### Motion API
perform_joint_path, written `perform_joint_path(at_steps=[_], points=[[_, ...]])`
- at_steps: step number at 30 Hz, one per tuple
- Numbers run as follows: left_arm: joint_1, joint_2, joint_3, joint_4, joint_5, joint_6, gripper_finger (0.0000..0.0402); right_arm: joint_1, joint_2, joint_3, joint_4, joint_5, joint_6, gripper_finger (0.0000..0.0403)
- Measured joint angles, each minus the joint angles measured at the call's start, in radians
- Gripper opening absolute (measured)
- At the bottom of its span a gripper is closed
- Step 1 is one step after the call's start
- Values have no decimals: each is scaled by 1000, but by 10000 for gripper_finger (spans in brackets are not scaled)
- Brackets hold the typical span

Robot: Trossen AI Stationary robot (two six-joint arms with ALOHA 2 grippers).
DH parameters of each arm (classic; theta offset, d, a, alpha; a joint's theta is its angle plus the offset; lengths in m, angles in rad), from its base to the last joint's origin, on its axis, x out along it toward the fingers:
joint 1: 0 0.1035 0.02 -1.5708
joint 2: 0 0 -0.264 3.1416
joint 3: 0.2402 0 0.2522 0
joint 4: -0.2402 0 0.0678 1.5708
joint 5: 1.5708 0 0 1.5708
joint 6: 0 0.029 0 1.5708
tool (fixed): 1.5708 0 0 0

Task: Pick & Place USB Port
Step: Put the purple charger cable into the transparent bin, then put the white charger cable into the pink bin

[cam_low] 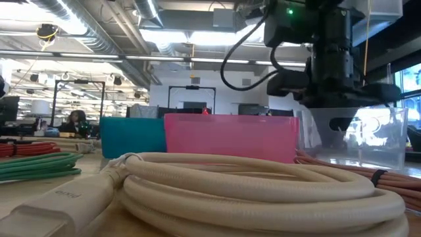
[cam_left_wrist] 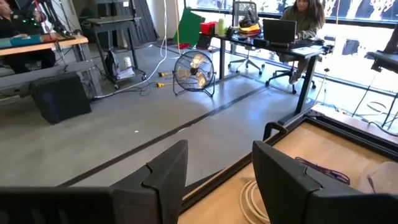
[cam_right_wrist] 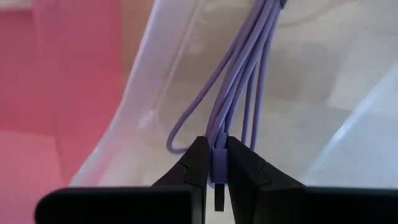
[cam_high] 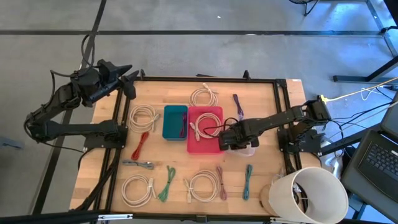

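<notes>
My right gripper (cam_right_wrist: 216,165) is shut on a bundled purple USB cable (cam_right_wrist: 242,81) and points down over a clear bin (cam_high: 250,149) that stands right of the pink bin (cam_high: 205,129). In the low view this gripper (cam_low: 335,72) hangs above the clear bin (cam_low: 368,138). A teal bin (cam_high: 175,121) stands left of the pink one. My left gripper (cam_high: 127,78) waits open, raised over the table's far left corner, with nothing between its fingers (cam_left_wrist: 168,174). My right gripper pinches the purple bundle at one end (cam_right_wrist: 217,155) between its two fingers, coming from above and pointing down. The cable's loops hang below the fingers into the clear bin. Whether the lower end rests on the bin's floor cannot be told.
Several coiled and bundled cables, white, red, green and purple, lie around the bins; a white coil (cam_low: 250,184) fills the low view's front. A white cylinder (cam_high: 311,193) stands at the near right corner. A black frame (cam_high: 118,124) borders the board.
</notes>
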Motion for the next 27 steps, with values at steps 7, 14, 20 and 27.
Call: perform_joint_path(at_steps=[7, 14, 20, 27], points=[[0, 0, 0, 0, -1, 0, 173, -7, 0, -26, 73, 0, -22, 33], [0, 0, 0, 0, -2, 0, 173, -25, 0, -26, 74, -35, -59, 54], [0, 0, 0, 0, -2, 0, 173, -25, 0, -16, 63, -19, -66, 168], [0, 0, 0, 0, -3, 0, 173, -25, 0, 109, -105, 142, -76, 226]])
